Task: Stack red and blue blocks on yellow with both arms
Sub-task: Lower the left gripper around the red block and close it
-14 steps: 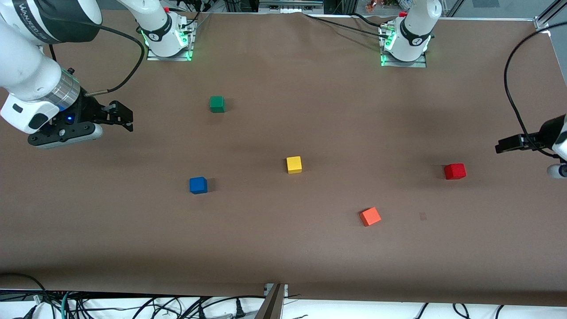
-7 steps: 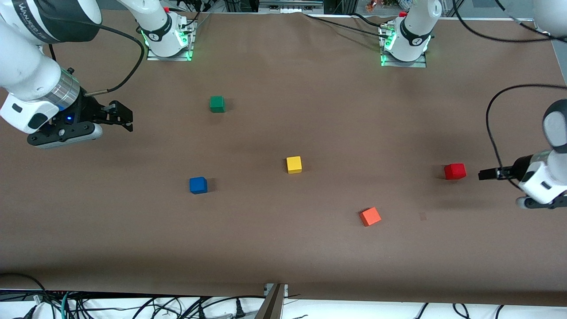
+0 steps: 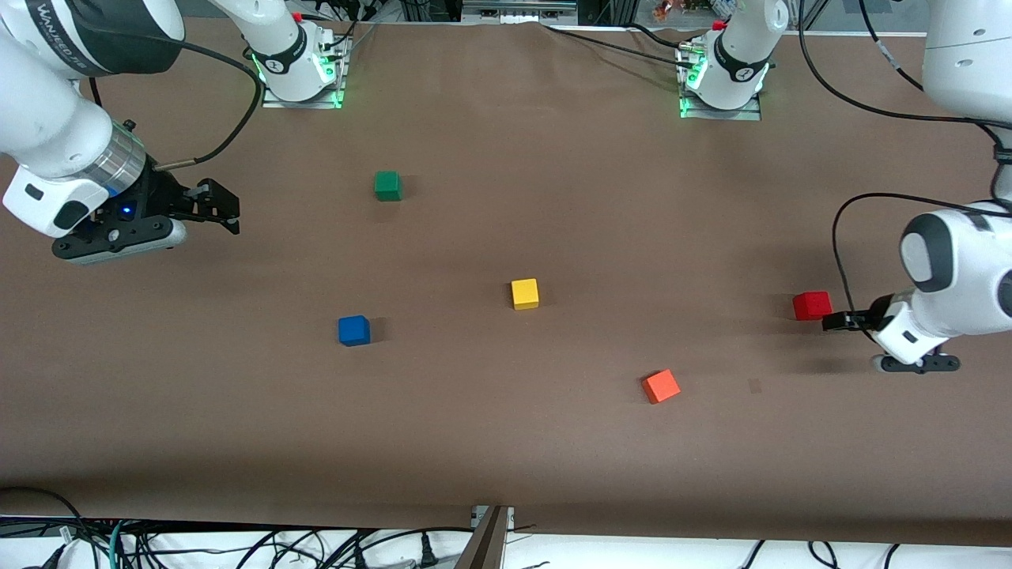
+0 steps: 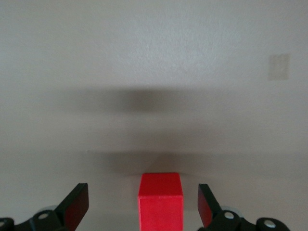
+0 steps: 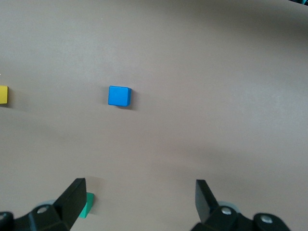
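Observation:
The red cube (image 3: pixel 812 305) sits toward the left arm's end of the table. My left gripper (image 3: pixel 836 321) is open near it. In the left wrist view the red cube (image 4: pixel 160 202) appears between the fingers of that gripper (image 4: pixel 142 204), touching neither. The yellow cube (image 3: pixel 525 293) sits mid-table. The blue cube (image 3: pixel 354 330) lies toward the right arm's end. My right gripper (image 3: pixel 220 207) hangs open and empty over the table at the right arm's end. The right wrist view shows that gripper (image 5: pixel 139 192), the blue cube (image 5: pixel 119 96) and an edge of the yellow cube (image 5: pixel 3 94).
A green cube (image 3: pixel 387 186) sits nearer the robots' bases and also shows in the right wrist view (image 5: pixel 86 205). An orange cube (image 3: pixel 661 386) lies nearer the front camera than the yellow one. A small pale patch (image 3: pixel 755 386) marks the brown table cover.
My left arm has swung in from the table's end and come down toward the red cube, its open fingers still above it. The right arm has barely moved. No cube has moved.

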{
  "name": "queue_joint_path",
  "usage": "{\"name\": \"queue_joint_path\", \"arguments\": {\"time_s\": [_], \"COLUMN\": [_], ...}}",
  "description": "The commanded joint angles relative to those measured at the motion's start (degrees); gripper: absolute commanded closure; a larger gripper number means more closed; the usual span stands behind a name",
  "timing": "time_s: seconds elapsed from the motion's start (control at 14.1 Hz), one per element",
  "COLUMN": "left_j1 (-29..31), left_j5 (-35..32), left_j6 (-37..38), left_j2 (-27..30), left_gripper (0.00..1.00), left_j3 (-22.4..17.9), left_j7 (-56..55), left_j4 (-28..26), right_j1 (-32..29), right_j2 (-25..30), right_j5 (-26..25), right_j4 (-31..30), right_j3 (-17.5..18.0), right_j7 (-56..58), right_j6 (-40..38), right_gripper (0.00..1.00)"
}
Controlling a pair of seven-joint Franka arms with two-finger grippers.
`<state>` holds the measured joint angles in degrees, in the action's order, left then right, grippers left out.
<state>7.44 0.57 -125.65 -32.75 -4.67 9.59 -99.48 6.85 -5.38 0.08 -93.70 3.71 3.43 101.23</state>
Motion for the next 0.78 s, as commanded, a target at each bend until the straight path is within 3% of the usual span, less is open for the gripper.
{"name": "queue_joint_path", "arguments": {"time_s": [0.0, 0.35, 0.43, 0.5, 0.57, 0.71], "left_j1": [0.03, 0.03, 0.03, 0.03, 0.03, 0.03], "left_j5": [0.83, 0.83, 0.83, 0.83, 0.83, 0.83], "left_j6": [-4.16, -8.45, -9.17, -9.09, -8.74, -8.65], "left_j2": [2.69, 3.39, 3.48, 3.66, 4.01, 4.10], "left_gripper": [0.00, 0.00, 0.07, 0.36, 0.55, 0.81], "left_j3": [0.27, 0.45, 0.45, 0.45, 0.45, 0.54], "left_j7": [1.48, 1.48, 1.48, 1.48, 1.48, 1.57], "left_j4": [-6.51, -11.69, -12.22, -12.40, -12.49, -13.28], "right_j1": [0.10, 0.18, 0.18, 0.10, 0.10, 0.10], "right_j2": [0.63, 0.54, 0.37, 0.11, -0.42, -0.69], "right_j5": [-0.87, -0.79, -0.70, -0.61, -0.44, -0.44], "right_j4": [0.10, 0.10, 0.10, 0.01, 0.01, 0.01], "right_j3": [0.16, 0.25, 0.33, 0.33, 0.33, 0.33], "right_j7": [0.52, 0.08, 0.00, -0.18, -0.18, -0.18], "right_j6": [0.11, 0.46, 1.50, 2.47, 2.65, 2.66], "right_gripper": [0.00, 0.00, 0.00, 0.00, 0.00, 0.00]}}
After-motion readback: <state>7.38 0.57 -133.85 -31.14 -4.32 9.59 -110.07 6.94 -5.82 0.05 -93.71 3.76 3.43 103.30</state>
